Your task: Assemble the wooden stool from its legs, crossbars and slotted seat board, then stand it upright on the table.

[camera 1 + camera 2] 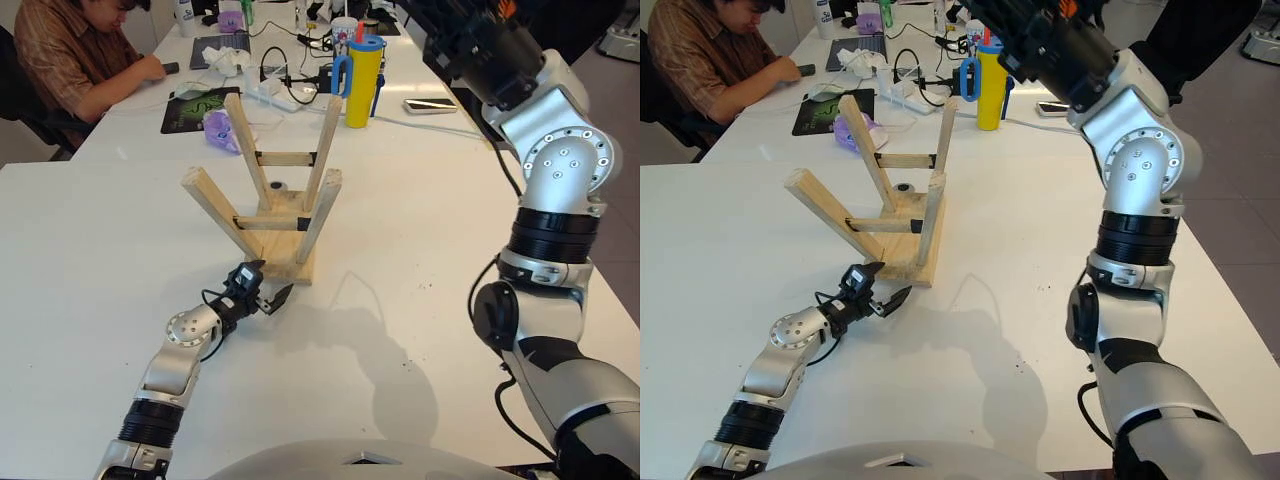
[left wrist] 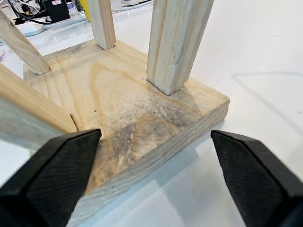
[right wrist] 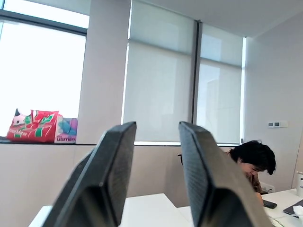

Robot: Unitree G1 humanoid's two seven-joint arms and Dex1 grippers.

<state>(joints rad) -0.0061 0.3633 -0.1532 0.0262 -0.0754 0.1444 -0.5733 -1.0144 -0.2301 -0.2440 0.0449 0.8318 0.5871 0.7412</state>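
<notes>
Sitting upside down mid-table (image 1: 420, 230), your stool (image 1: 268, 222) rests on its seat board (image 1: 290, 262), legs pointing up. The left gripper (image 1: 268, 285) is spread at the board's near edge; the right gripper (image 3: 156, 127) is raised, fingers parted.

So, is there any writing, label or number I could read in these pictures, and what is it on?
Nothing reads clearly.
Wooden stool: bare wood, no marks.
Colourful box on the window sill: print on its side, too small and blurred to read.
Black mat behind the stool: a green pattern, no legible words.
Yellow bottle: no label that can be made out.
</notes>
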